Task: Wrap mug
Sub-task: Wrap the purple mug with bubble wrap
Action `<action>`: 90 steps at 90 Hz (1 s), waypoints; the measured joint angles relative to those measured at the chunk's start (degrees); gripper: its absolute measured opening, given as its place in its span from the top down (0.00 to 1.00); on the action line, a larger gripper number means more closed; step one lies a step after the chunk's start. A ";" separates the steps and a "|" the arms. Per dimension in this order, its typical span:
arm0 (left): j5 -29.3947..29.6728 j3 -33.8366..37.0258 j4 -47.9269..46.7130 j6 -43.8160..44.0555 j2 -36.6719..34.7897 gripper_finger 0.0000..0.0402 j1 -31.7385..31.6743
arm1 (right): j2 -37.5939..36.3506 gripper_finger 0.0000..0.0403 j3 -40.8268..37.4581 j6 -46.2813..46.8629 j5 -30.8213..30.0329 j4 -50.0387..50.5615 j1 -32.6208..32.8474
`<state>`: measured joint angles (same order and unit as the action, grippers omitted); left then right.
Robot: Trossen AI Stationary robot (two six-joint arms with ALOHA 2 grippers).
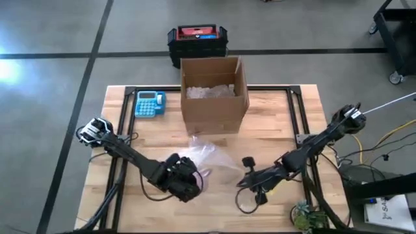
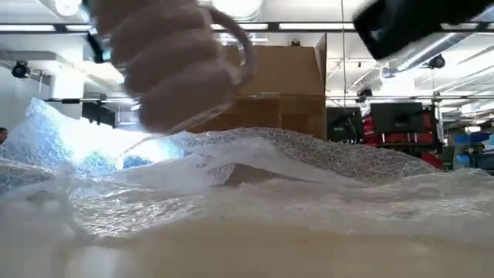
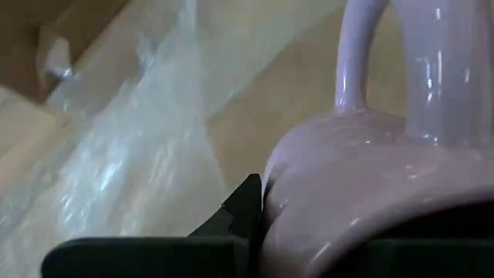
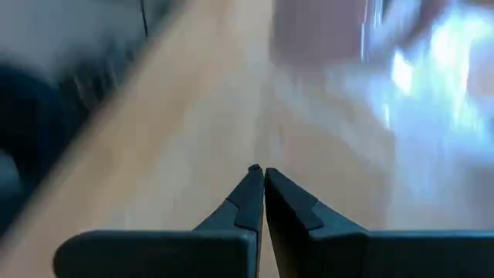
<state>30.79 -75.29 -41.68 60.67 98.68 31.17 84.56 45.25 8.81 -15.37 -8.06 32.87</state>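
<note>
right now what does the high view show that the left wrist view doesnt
Only the high view shows the whole open cardboard box, the blue calculator, the black case beyond the table and the right gripper, shut and empty, beside the bubble wrap.

Only the left wrist view shows the pale mug close up, with its handle and the left gripper's finger pressed against it.

Both show the wooden table and the bubble wrap.

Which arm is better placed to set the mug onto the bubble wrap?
Left. The left gripper already grips the mug above the bubble wrap. The right gripper is shut and empty, off to the sheet's side.
</note>
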 joint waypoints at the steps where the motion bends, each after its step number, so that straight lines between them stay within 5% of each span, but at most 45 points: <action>1: 0.12 0.00 0.26 -0.11 0.03 0.93 -0.01 | 0.51 1.00 -0.02 -0.23 -0.08 -0.50 -0.06; 16: 1.47 0.16 0.63 -0.11 0.58 0.93 -0.10 | 10.06 1.00 0.09 0.61 0.25 -2.48 -0.78; 31: 2.72 0.17 1.05 -0.05 0.58 0.93 -0.17 | 16.44 1.00 0.09 1.44 7.55 3.18 -0.09; 66: -0.33 0.22 1.69 0.60 0.54 0.93 -0.04 | 6.33 1.00 0.25 -4.84 18.64 39.06 1.36; 76: -0.32 0.22 2.28 0.89 0.54 0.93 0.08 | 2.25 1.00 -0.08 -7.52 17.67 45.53 1.60; 90: -2.03 0.23 13.05 -2.63 0.53 0.93 0.18 | -3.31 1.00 0.02 -2.48 5.26 40.08 1.65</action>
<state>28.76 -75.06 -28.63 58.04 99.22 31.35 81.25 45.28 6.33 -10.11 32.01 34.53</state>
